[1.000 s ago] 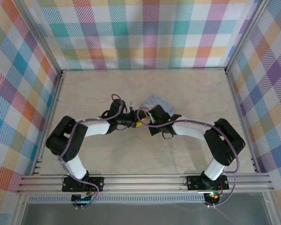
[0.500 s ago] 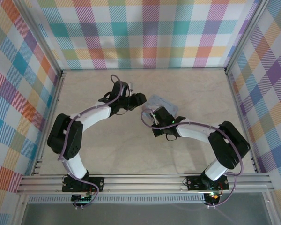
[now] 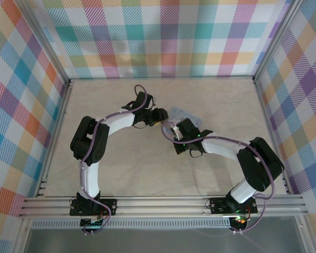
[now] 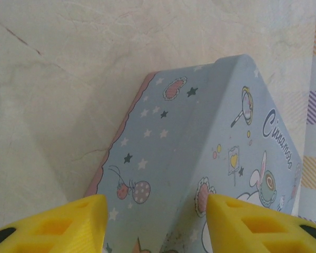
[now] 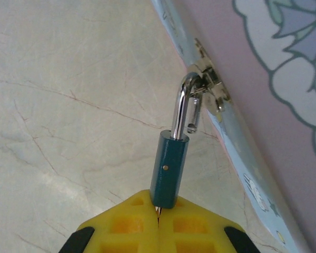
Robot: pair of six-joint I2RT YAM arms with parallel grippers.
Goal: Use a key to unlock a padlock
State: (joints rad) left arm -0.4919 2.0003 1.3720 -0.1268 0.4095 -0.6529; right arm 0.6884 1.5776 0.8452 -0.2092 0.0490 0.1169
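The padlock [image 5: 168, 168] hooked on the tin [image 4: 200, 132]
My right tool [image 5: 158, 212] clamps the key [image 5: 158, 213] at its base; my left tool [image 4: 157, 211] stands open, tin corner between its jaws.

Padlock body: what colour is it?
The padlock has a dark teal-blue body and a shiny silver shackle; the right wrist view shows it best.

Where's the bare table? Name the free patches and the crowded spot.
Free: the near table between the left arm and right arm, and the far strip under the back wall. Crowded: the centre, where they meet at the tin, padlock and key.
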